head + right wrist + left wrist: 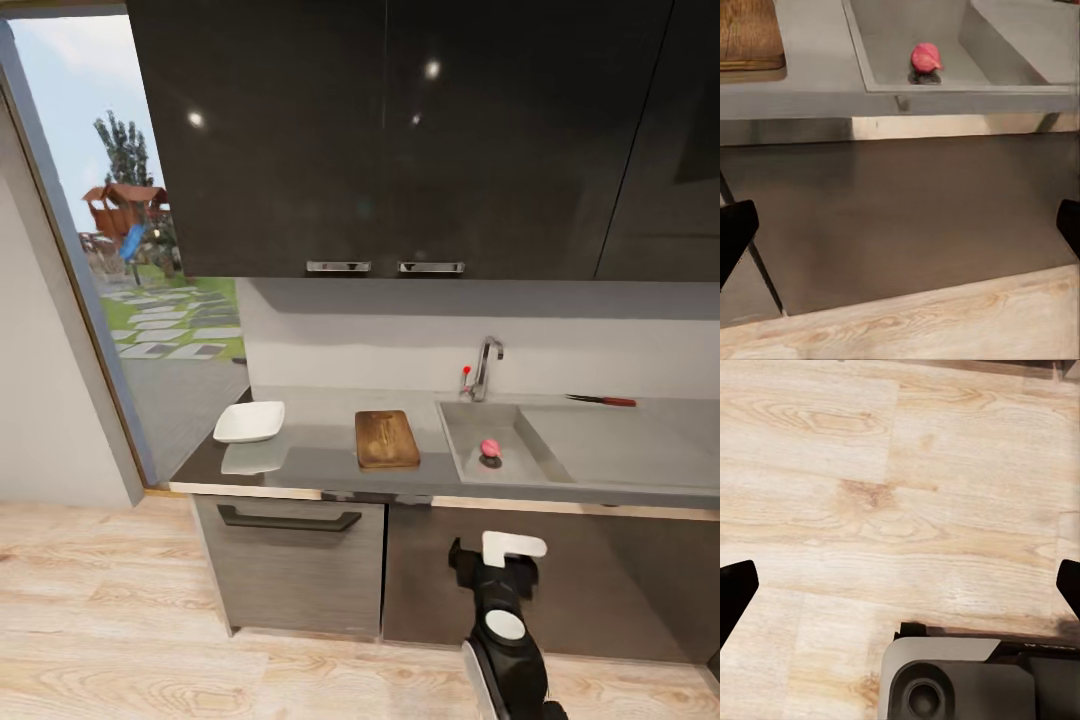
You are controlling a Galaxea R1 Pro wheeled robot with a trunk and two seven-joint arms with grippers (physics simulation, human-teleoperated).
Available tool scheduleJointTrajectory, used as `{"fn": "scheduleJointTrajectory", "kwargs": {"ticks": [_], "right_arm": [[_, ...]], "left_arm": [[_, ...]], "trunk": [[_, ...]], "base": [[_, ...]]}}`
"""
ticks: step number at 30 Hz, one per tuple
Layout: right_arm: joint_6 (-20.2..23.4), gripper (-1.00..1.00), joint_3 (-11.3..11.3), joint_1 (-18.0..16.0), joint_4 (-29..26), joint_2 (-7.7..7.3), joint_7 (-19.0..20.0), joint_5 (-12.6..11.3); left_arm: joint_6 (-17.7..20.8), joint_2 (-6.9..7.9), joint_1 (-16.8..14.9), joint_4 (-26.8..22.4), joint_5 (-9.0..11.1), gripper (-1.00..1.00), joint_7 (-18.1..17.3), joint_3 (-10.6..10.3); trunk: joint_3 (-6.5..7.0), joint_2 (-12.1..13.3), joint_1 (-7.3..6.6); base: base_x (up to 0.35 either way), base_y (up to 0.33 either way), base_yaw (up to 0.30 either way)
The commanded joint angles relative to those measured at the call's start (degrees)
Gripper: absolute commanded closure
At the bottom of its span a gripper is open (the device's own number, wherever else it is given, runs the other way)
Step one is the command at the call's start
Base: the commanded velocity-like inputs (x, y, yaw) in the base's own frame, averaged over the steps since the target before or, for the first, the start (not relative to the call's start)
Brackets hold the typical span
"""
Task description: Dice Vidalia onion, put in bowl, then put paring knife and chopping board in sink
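Observation:
The pink-red Vidalia onion (490, 447) (926, 57) lies in the grey sink (470, 425) (889, 34) under the chrome tap (487, 366). Left of the sink, the brown chopping board (387, 438) (748, 34) lies flat on the countertop (320, 462). Further left is the white bowl (250, 421). The red-handled paring knife (603, 400) rests at the back of the drainboard (610, 440). My right gripper (492, 565) (900, 225) hangs open below the counter edge, in front of the cabinet and facing the onion. My left gripper (900, 585) is open over the wooden floor.
Dark wall cabinets (400, 140) hang above the counter. Below it are a drawer with a black handle (290, 520) and dark cabinet fronts (907, 217). A tall window (150, 270) is at the left. My base (975, 679) stands on light wooden floor (110, 610).

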Motion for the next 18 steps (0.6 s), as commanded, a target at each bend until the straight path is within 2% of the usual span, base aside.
{"fn": "scheduleJointTrajectory", "kwargs": {"ticks": [1,7,10,11,12,14,18], "right_arm": [[1.42,-1.00,0.05,-1.92,-0.04,0.01,-0.18,1.32],[6.69,-1.00,0.23,-10.43,-0.08,0.01,-0.41,5.56],[9.35,-1.00,0.26,-14.71,-0.09,0.01,-0.43,6.19],[10.55,-1.00,0.27,-16.96,-0.04,0.01,-0.40,6.31],[13.26,-1.00,0.28,-21.75,0.22,0.01,-0.28,6.33],[16.28,-1.00,0.28,-26.18,0.58,0.01,-0.06,6.23],[19.18,-1.00,0.29,-32.33,2.86,0.01,0.20,6.07]], "left_arm": [[-0.07,0.00,0.03,-0.04,0.40,-1.00,-0.03,-0.04],[-0.03,0.00,0.03,0.08,0.40,-1.00,-0.03,-0.04],[-0.02,0.00,0.03,0.13,0.40,-1.00,-0.03,-0.04],[-0.01,0.00,0.03,0.14,0.40,-1.00,-0.03,-0.04],[-0.01,0.00,0.03,0.15,0.40,-1.00,-0.03,-0.04],[-0.01,0.00,0.03,0.18,0.40,-1.00,-0.03,-0.07],[-0.01,-0.04,0.03,0.26,0.40,-1.00,-0.03,-0.11]], "trunk": [[-0.01,-0.03,0.02],[-0.01,-0.03,0.02],[-0.01,-0.03,0.02],[-0.01,-0.03,0.02],[-0.01,-0.03,0.02],[-0.01,-0.03,0.02],[-0.01,-0.03,0.02]], "base": [[0.000,0.000,0.000],[0.000,0.000,0.000],[0.000,0.000,0.000],[0.000,0.000,0.000],[0.000,0.000,0.000],[0.000,0.000,0.000],[0.000,0.000,0.000]]}}
